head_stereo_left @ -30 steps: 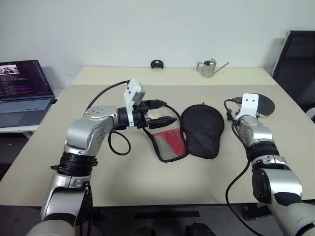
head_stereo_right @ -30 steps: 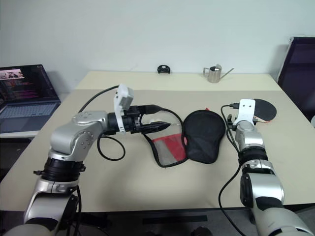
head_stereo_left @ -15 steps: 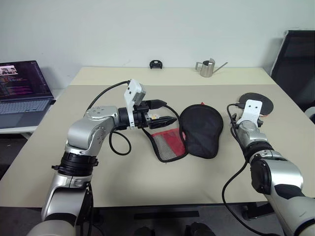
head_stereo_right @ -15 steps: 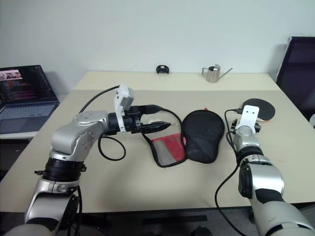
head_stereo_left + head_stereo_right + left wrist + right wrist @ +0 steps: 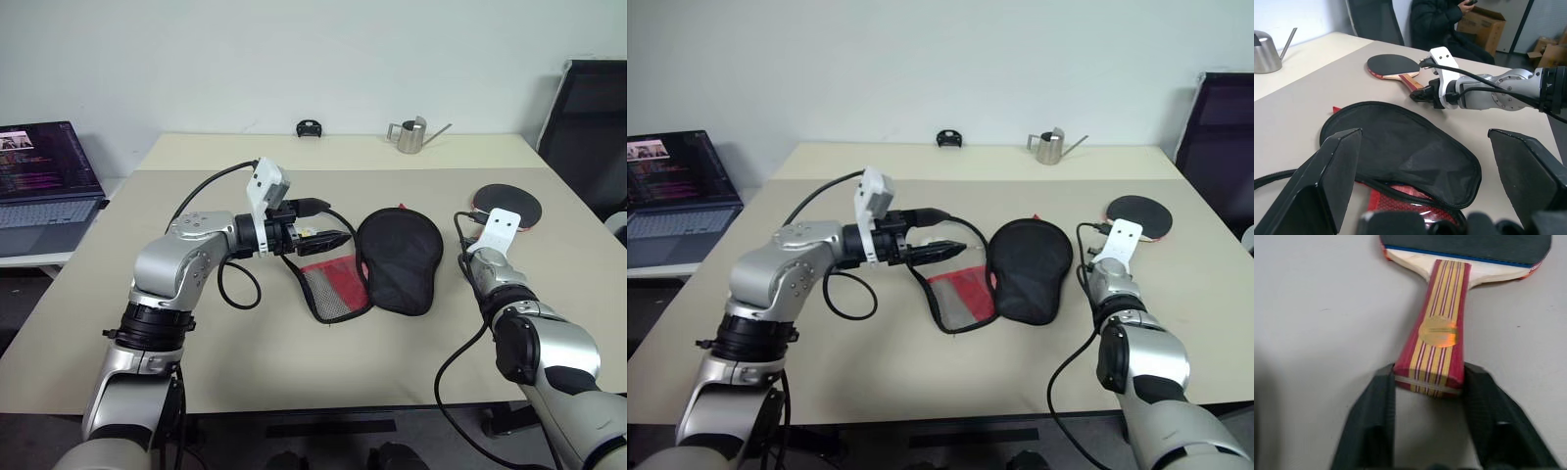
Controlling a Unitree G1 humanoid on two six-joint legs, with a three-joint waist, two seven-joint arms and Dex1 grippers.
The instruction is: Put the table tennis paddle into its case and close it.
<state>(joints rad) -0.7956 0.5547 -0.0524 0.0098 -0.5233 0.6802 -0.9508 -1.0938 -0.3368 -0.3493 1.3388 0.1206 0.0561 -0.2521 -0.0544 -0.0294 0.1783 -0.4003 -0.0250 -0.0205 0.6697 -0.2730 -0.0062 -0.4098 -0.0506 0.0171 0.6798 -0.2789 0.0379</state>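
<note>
Smooth beige table (image 5: 245, 343), matte. Soft black fabric case (image 5: 400, 259) lying unzipped mid-table, red lining and mesh flap (image 5: 333, 286). Left gripper (image 5: 333, 238) spread wide, empty, above flap. Paddle (image 5: 504, 204) flat right of case: round black rubber, striped wooden handle (image 5: 1435, 350). Right gripper (image 5: 1429, 426) clamped on handle end.

Head pair: high vantage, facing forward and down across the table (image 5: 294, 362); both eyes share nearly the whole scene, offset slightly sideways. Left wrist view: low over the table, looking level past the case (image 5: 1400, 152) toward the table tennis paddle (image 5: 1393, 66) and the right tool (image 5: 1418, 96). Right wrist view: very close, looking down along its own fingers (image 5: 1369, 431) at the paddle's handle. Paddle appears in all views.
</note>
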